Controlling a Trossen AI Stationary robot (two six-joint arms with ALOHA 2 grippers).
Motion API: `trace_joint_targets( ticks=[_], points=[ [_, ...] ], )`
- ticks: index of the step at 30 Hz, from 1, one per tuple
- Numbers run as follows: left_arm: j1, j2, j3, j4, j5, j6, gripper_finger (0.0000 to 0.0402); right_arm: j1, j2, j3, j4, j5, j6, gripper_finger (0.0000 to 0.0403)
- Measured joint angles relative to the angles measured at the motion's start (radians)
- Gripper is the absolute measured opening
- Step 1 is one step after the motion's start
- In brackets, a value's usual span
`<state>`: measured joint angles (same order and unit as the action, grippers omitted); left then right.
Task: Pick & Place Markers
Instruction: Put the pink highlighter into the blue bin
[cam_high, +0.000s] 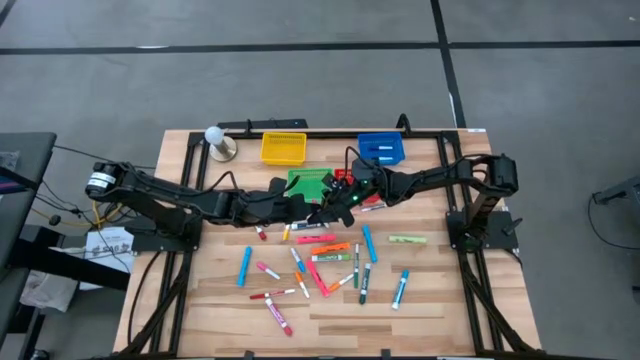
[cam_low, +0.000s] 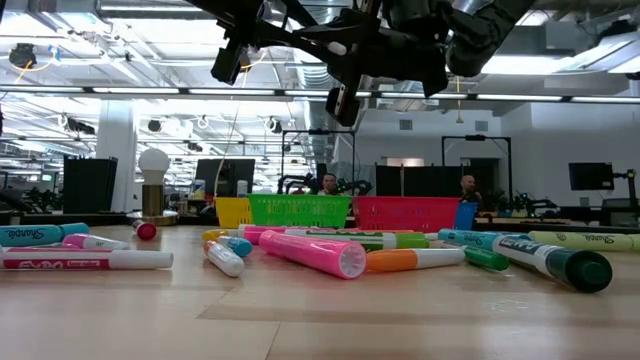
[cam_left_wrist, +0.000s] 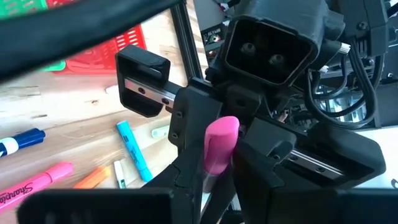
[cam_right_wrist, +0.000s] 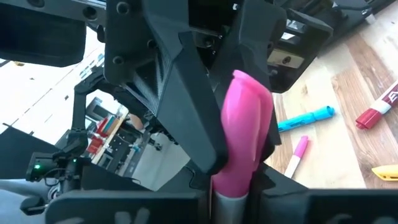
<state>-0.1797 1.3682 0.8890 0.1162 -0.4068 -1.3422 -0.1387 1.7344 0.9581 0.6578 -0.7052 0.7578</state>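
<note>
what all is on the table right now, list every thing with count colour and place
markers: about two dozen, mixed colours, scattered mid-table
pink marker: one, held up between both pincers
baskets: four at the far edge, yellow, blue, green, red mostly hidden
white ball on stand: one, far left corner
people: two, far behind the table
left pincer: shut on the pink marker
right pincer: shut on the same marker

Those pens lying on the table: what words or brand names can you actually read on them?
"Sharpie": blue marker, far left in the low view.
"EXPO": white marker below it.
"Sharpie", partly cut off: pink marker in the left wrist view.
"Sharpie": yellow-green marker, far right in the low view.
Print on most other markers is too small or blurred.
</note>
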Motion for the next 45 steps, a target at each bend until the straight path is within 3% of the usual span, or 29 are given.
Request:
trace_joint_targets(
  ticks=[9,25,33,40,45],
  points=[
    [0.001,0.000,0.000,0.000,-0.003,0.025,0.0081,-0.009,0.000,0.001,-0.004,-0.003,-0.002,0.0017],
    [0.004,-0.004,-0.004,-0.014,-0.006,0.087,0.0185,-0.021,-0.002,0.003,-0.029,-0.014,-0.019,0.0015],
    [0.039,-0.090,-0.005,-0.010,-0.028,0.193,0.0202,-0.034,-0.004,0.004,-0.098,-0.034,-0.049,0.0015],
    [0.026,-0.191,-0.004,-0.032,-0.148,0.324,0.0198,-0.125,-0.091,0.003,-0.379,-0.018,-0.217,0.0015],
    [0.007,-0.215,-0.050,-0.031,-0.221,0.324,0.0198,-0.265,-0.217,0.003,-0.704,0.120,-0.440,0.0015]
  ],
)
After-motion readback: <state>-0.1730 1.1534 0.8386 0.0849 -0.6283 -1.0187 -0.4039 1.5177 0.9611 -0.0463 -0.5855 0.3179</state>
